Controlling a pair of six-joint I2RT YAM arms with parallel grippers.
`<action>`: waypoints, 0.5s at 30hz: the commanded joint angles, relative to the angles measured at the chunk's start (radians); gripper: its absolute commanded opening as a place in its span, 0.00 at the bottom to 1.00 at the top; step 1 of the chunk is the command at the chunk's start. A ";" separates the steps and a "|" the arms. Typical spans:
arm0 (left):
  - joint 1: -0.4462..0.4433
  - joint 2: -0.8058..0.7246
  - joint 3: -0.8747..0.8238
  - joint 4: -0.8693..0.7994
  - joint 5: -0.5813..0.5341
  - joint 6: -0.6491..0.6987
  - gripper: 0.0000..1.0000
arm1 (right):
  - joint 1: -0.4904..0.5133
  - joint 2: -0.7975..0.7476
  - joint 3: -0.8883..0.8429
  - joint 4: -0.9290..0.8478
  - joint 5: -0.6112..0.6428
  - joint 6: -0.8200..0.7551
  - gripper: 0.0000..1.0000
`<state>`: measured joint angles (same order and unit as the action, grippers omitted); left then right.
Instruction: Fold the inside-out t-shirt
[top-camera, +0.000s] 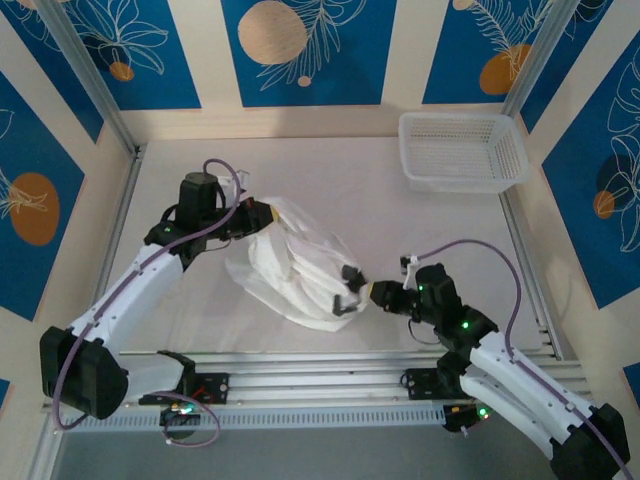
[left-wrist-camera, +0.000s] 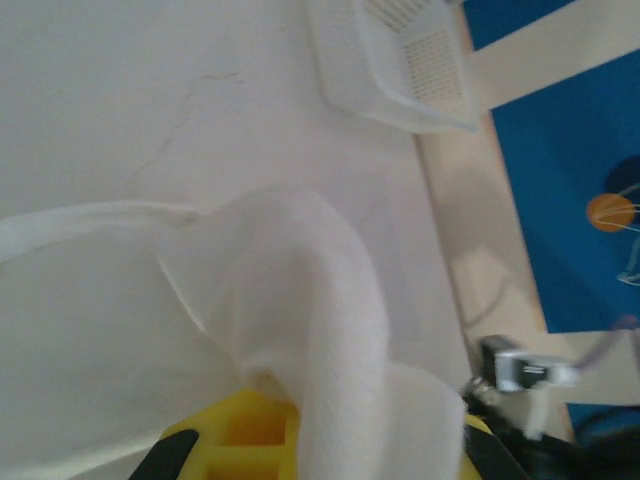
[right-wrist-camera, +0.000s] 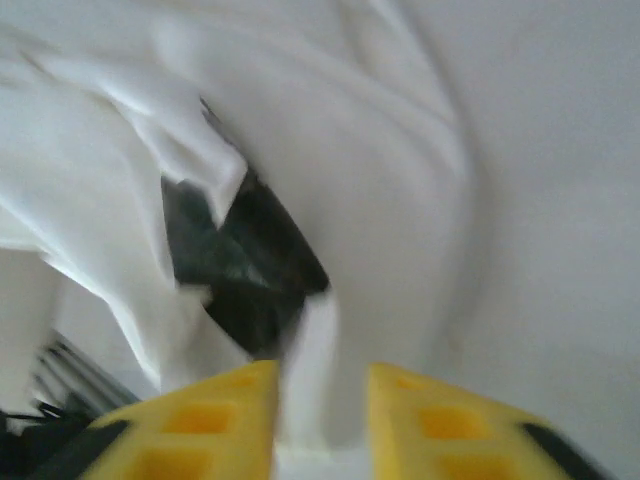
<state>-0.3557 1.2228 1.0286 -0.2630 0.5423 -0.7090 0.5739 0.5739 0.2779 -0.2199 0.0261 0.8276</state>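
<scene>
The inside-out t-shirt (top-camera: 295, 265) lies bunched and wrinkled in the middle of the table, white with a dark patch (top-camera: 348, 285) at its right end. My left gripper (top-camera: 262, 214) is at the shirt's upper left corner, shut on a raised fold of the fabric (left-wrist-camera: 300, 300) that drapes over its yellow fingers (left-wrist-camera: 235, 435). My right gripper (top-camera: 365, 292) is at the shirt's right end. Its jaws (right-wrist-camera: 322, 400) stand apart, with a narrow strip of white cloth (right-wrist-camera: 310, 350) between them, next to the dark patch (right-wrist-camera: 240, 260).
A white mesh basket (top-camera: 462, 150) stands at the back right corner, also in the left wrist view (left-wrist-camera: 400, 70). Aluminium rails (top-camera: 320, 370) run along the near edge between the arm bases. Tall walls border the table on both sides.
</scene>
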 joint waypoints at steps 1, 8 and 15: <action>0.000 0.002 0.010 0.015 0.070 -0.013 0.00 | 0.006 -0.064 0.051 0.101 -0.008 -0.069 0.43; -0.019 -0.005 -0.010 0.012 0.087 -0.007 0.00 | 0.141 0.348 0.340 0.172 -0.036 -0.464 0.55; -0.041 -0.042 0.048 -0.096 0.105 0.079 0.00 | 0.189 0.763 0.575 0.288 0.107 -0.613 0.66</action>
<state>-0.3840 1.2228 1.0260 -0.3119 0.6022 -0.6857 0.7712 1.2621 0.8013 0.0097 0.0517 0.3218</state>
